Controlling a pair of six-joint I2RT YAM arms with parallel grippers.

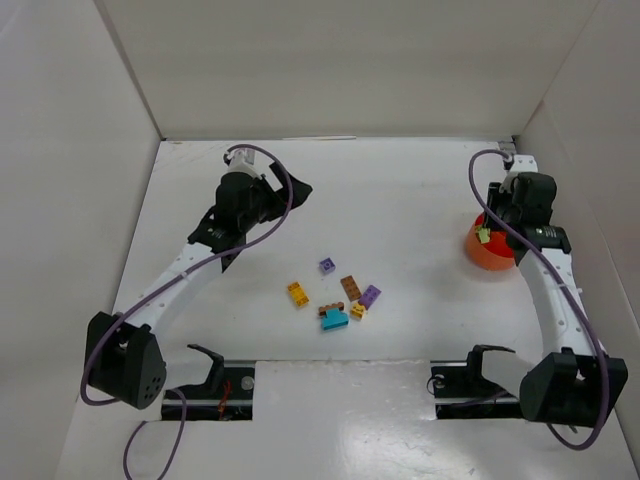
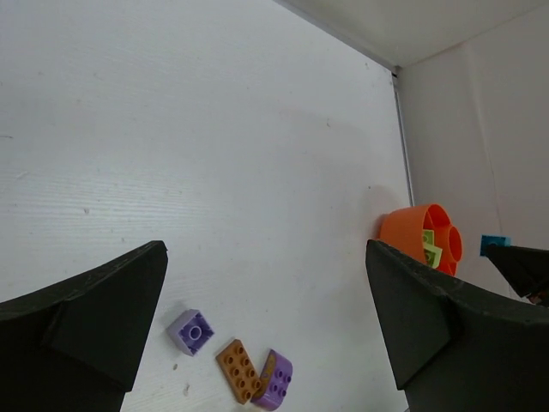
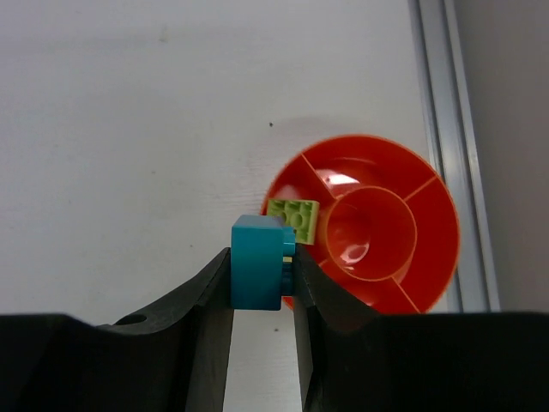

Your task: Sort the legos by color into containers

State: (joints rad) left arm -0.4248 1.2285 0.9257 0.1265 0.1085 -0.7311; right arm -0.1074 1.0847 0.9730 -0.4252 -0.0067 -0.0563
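Several legos lie loose mid-table: a purple brick (image 1: 327,265), a yellow-orange one (image 1: 297,293), a brown plate (image 1: 350,286), a second purple piece (image 1: 370,295) and a teal brick (image 1: 334,320). The orange bowl (image 1: 492,254) stands at the right, and a pale green brick (image 3: 293,216) rests in its left compartment. My right gripper (image 3: 262,283) is shut on a teal brick (image 3: 257,262), held just above the bowl's (image 3: 429,184) left rim. My left gripper (image 2: 266,253) hangs wide open and empty above the table, back-left of the pile (image 2: 238,369).
White walls enclose the table on the left, back and right. A metal rail (image 3: 446,103) runs along the right wall just behind the bowl. The two arm bases (image 1: 125,365) sit at the near edge.
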